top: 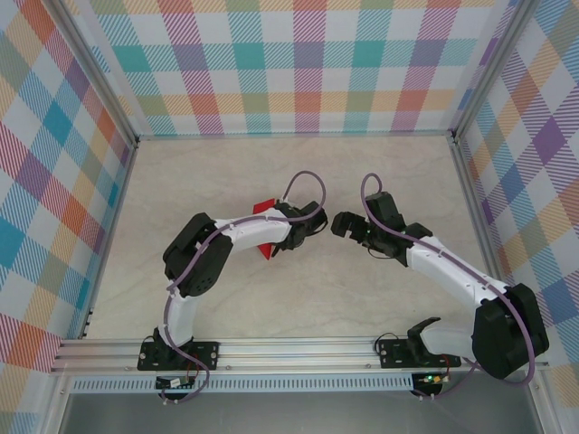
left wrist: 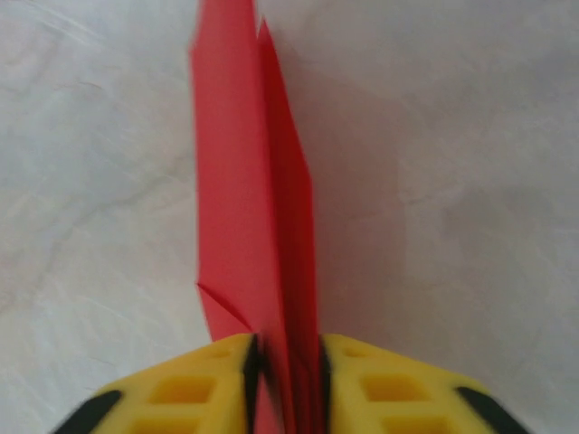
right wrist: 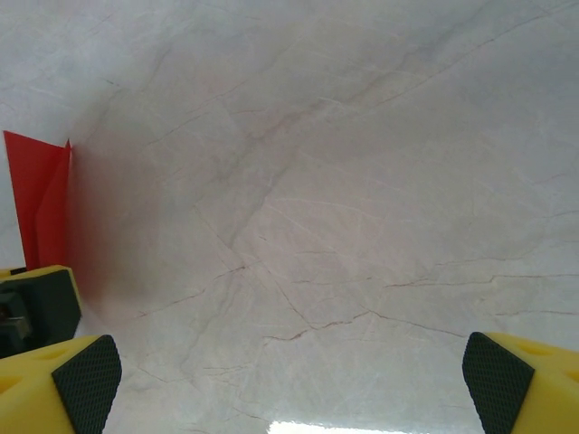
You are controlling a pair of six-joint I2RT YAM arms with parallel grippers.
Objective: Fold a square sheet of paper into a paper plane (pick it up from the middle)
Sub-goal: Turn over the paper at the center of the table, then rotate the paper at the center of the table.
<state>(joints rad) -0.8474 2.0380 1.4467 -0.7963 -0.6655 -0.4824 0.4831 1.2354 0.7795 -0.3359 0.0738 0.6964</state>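
Note:
The paper plane (left wrist: 253,181) is a slim folded dart of bright red paper, standing on edge on the marble table. Its near end sits between the yellow fingers of my left gripper (left wrist: 285,362), whose jaws are parted a little wider than the folded layers. From above, red paper (top: 264,210) pokes out on both sides of the left arm near the left gripper (top: 288,237). My right gripper (top: 339,224) stands wide open just to the right, with nothing between its fingertips (right wrist: 86,380). In the right wrist view the paper's tail (right wrist: 41,199) rises at the far left.
Bare marble tabletop (top: 298,307) lies all round the arms. Checked cloth walls (top: 298,63) on a metal frame close in the back and both sides. Part of the left gripper (right wrist: 36,307) is at the left edge of the right wrist view.

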